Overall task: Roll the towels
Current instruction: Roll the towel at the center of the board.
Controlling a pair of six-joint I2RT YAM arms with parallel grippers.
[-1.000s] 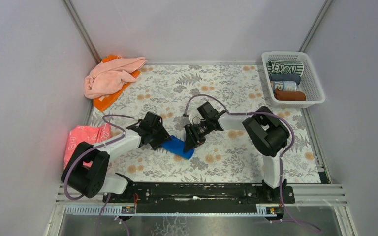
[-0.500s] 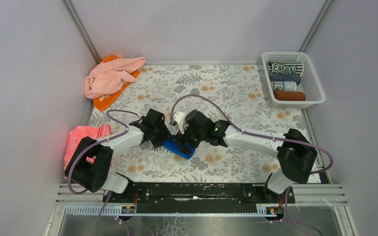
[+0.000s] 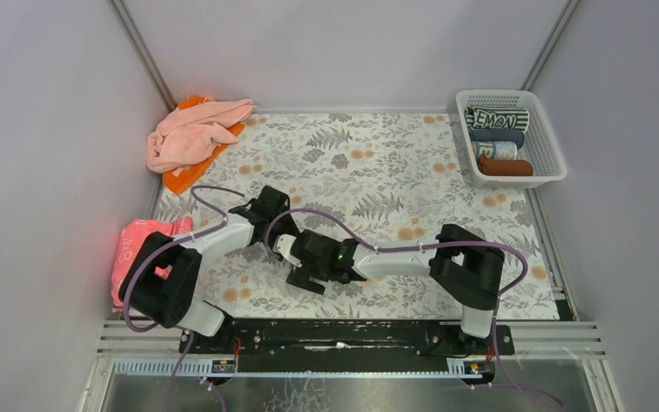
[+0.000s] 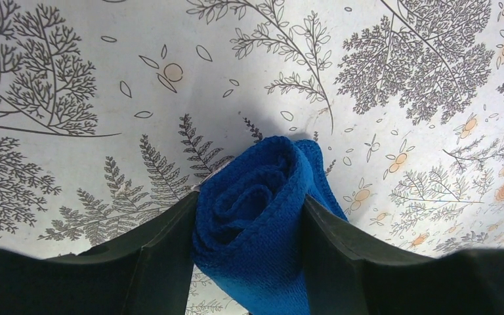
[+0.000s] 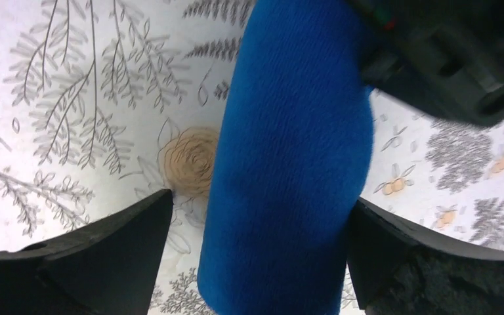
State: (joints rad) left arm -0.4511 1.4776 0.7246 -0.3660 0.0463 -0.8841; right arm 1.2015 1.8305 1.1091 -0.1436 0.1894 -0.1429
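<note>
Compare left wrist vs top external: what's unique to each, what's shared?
Left wrist only: the blue towel rolled into a spiral, its end facing the camera, pinched between the left gripper's fingers.
Top external only: the white basket holding rolled towels at far right, the pink towel lying on the orange towel in the far left corner, and the right gripper close beside the left one mid-table, where the arms hide the blue roll.
Both: the leaf-printed table cover and the left gripper.
</note>
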